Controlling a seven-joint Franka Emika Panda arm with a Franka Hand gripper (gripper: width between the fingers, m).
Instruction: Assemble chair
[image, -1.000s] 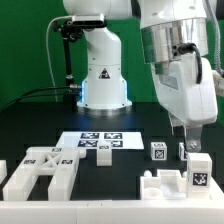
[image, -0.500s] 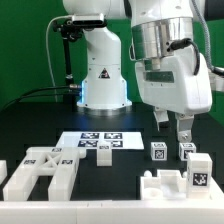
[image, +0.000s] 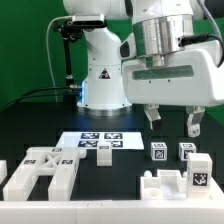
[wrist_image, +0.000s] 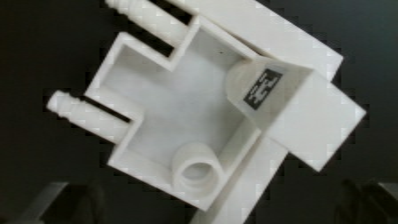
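Note:
The chair's white tagged parts lie loose on the black table, except one leg that stands fitted in the seat. A slotted flat panel is at the exterior view's front left. Two small blocks, an upright post and a blocky piece are at the front right. My gripper hangs open and empty above the right-hand parts, touching none. In the wrist view a white part with pegs, a round socket and a tag lies under the gripper. The fingers show only as dark shapes at the frame's edge.
The marker board lies flat mid-table, in front of the robot base. A green wall stands behind. The table's white front edge runs just below the front parts.
The wrist has turned about its vertical axis, so both fingers now face the exterior camera, spread apart. The hand has shifted slightly left in the exterior view. No part has moved.

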